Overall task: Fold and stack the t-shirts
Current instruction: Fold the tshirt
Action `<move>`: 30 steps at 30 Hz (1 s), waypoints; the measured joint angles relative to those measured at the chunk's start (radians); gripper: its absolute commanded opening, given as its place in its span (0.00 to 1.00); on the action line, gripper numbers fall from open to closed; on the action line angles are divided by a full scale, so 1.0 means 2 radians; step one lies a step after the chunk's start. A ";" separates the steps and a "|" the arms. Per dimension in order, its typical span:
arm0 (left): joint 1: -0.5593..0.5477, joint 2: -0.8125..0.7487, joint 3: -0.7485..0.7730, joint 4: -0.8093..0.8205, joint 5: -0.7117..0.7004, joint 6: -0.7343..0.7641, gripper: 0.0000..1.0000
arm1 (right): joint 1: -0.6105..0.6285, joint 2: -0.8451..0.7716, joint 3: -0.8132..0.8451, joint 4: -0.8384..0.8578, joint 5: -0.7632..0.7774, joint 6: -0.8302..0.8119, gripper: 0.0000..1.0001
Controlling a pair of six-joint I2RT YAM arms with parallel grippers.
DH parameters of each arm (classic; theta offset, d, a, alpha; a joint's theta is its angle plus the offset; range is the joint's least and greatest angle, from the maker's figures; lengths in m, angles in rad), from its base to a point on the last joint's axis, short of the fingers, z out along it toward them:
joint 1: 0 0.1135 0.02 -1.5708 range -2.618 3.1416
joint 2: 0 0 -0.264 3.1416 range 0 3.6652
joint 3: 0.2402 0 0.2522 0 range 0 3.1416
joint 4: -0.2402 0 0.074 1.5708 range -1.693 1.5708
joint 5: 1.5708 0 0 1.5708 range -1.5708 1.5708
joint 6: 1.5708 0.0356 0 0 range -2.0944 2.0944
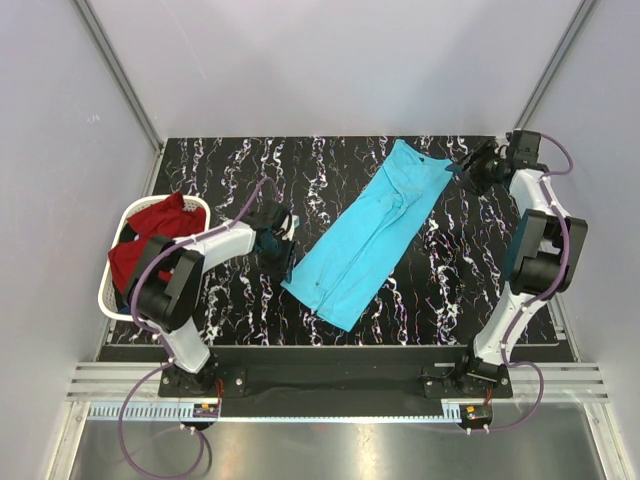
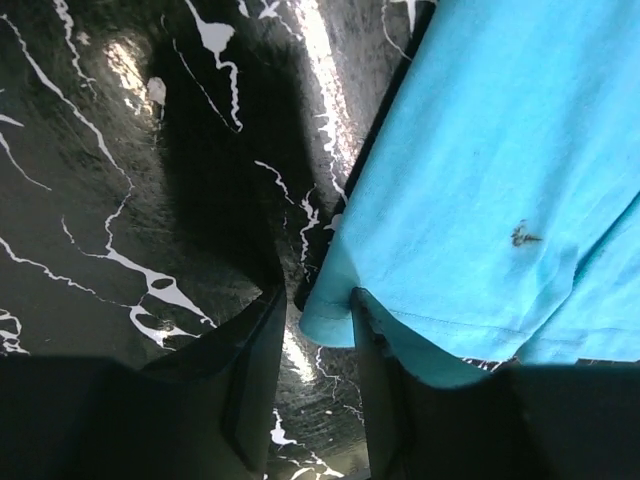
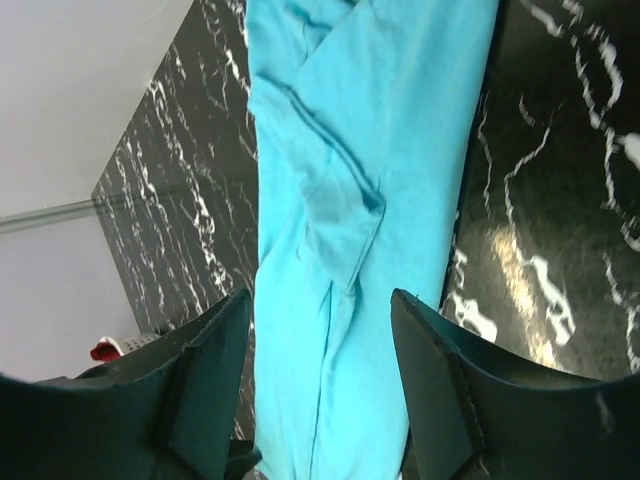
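My right hand hangs open at the far end of the blue shirt. My left hand — closing — straddles its near hem corner on the worktop.

Overhead, two wrist close-ups: turquoise t-shirt
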 measured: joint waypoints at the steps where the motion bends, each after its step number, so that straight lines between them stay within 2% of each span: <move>1: 0.000 0.000 0.000 0.000 -0.002 -0.002 0.19 | 0.001 -0.013 -0.013 0.004 -0.002 0.001 0.66; 2: 0.000 0.000 -0.002 0.003 -0.001 -0.005 0.05 | 0.003 -0.025 -0.026 0.004 -0.005 0.001 0.66; 3: 0.000 0.001 -0.005 0.005 -0.002 -0.008 0.00 | 0.005 -0.036 -0.038 0.005 -0.006 0.001 0.66; 8: 0.000 -0.029 -0.046 0.039 0.014 -0.033 0.00 | 0.017 -0.077 -0.088 0.010 -0.009 -0.001 0.64; 15: -0.022 -0.154 -0.181 0.072 0.047 -0.100 0.00 | 0.044 -0.074 -0.106 0.021 -0.006 -0.014 0.55; 17: -0.044 -0.188 -0.202 0.063 0.041 -0.120 0.00 | 0.049 -0.052 -0.089 0.023 -0.005 -0.018 0.51; 20: -0.065 -0.228 -0.221 0.062 0.037 -0.152 0.00 | 0.052 -0.004 -0.049 0.029 -0.001 -0.020 0.51; 28: -0.066 -0.307 -0.261 0.058 0.024 -0.208 0.00 | 0.051 0.110 0.051 0.034 0.010 -0.021 0.48; 30: -0.067 -0.321 -0.262 0.057 0.023 -0.215 0.00 | 0.051 0.131 0.070 0.035 0.011 -0.021 0.45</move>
